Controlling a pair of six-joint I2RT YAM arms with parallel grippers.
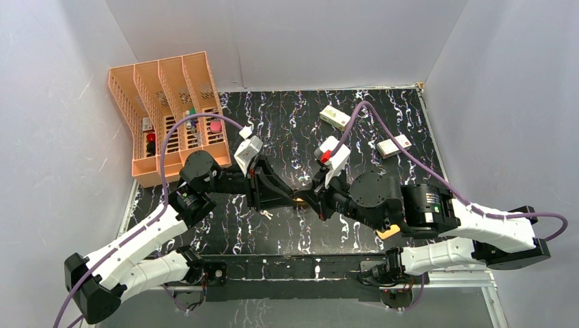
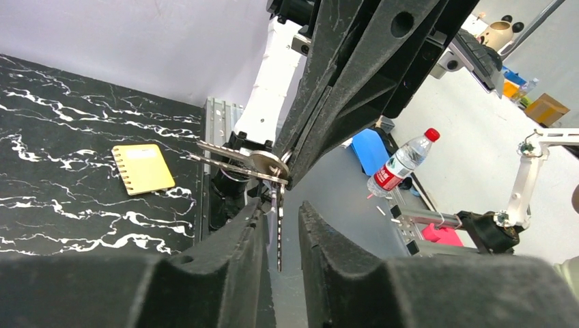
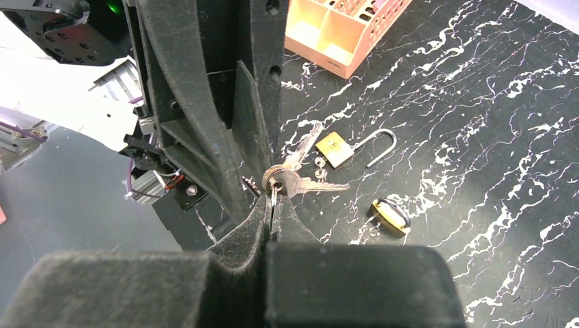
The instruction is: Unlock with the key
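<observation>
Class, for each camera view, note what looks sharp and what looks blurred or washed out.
Top external: evenly lit and sharp, the table's white veining crisp. Left wrist: the key sharp, the left claw soft in the foreground. Right wrist: the key and brass padlock sharp, the right claw a blurred mass, washed-out white at left.

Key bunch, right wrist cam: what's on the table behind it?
A brass padlock with its shackle open lies just beyond the key bunch; a second padlock lies nearer, to the right. Left of the bunch, the left gripper's fingers cover the table.
</observation>
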